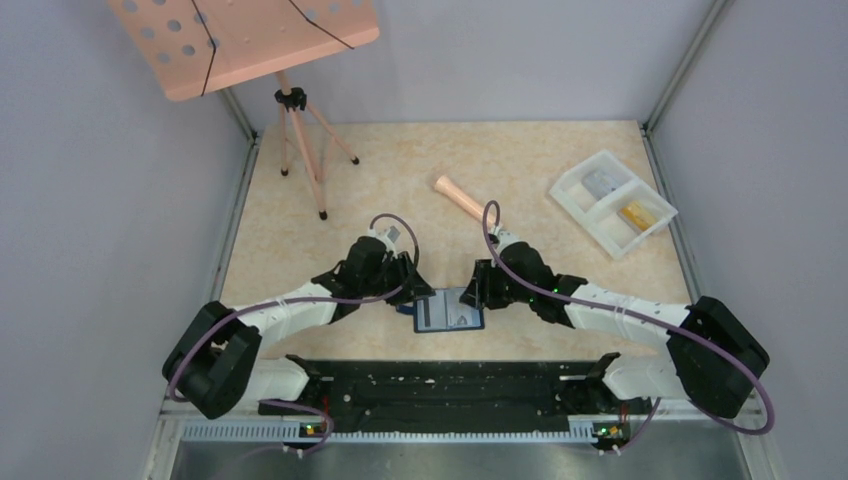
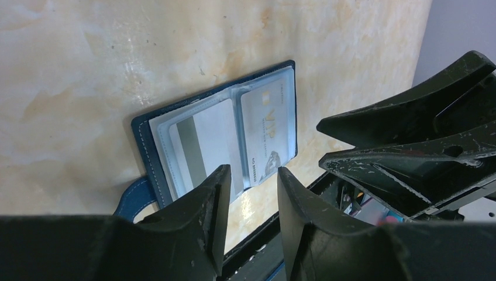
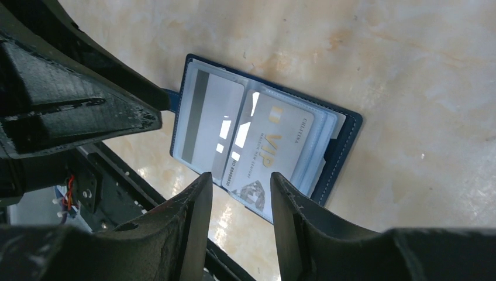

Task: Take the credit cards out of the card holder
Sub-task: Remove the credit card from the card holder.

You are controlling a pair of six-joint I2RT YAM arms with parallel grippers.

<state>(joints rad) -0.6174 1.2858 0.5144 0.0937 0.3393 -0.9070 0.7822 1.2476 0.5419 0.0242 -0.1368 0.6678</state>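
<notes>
**Both grippers hanging part-open over the opened card holder**

The card holder (image 1: 450, 312) is lying opened flat on the table (image 1: 400, 180). It is sitting close to the near edge, between the two arms, with its clear inner sleeves facing up.

- **Left half:** this half is showing a striped grey card (image 2: 205, 146), pale with one dark band.
- **Right half:** this half is showing a silver VIP card (image 2: 266, 132).
- **Sleeves:** both cards are sitting fully inside their sleeves, and more sleeve edges are peeking out underneath.
- **Tab:** the closing tab (image 2: 134, 196) is sticking out on the striped card's side.

The left gripper (image 2: 252, 172) is hanging over the holder's left end. Its fingers are standing part-way apart and nothing is sitting between them. The tips are not touching the holder.

The right gripper (image 3: 240, 175) is hanging over the right end in the same way, part-way open and gripping nothing. There is also no contact there. In the top view the two grippers are facing each other across the holder.

The white tray (image 1: 575, 195) is sitting at the far right, well apart from the holder. It is carrying a grey card (image 1: 600, 182) in one compartment and a gold card (image 1: 638, 215) in the other.

A pink stick (image 1: 460, 197) is lying mid-table beyond the grippers. A pink music stand (image 1: 240, 40) is standing at the far left on its tripod.
</notes>
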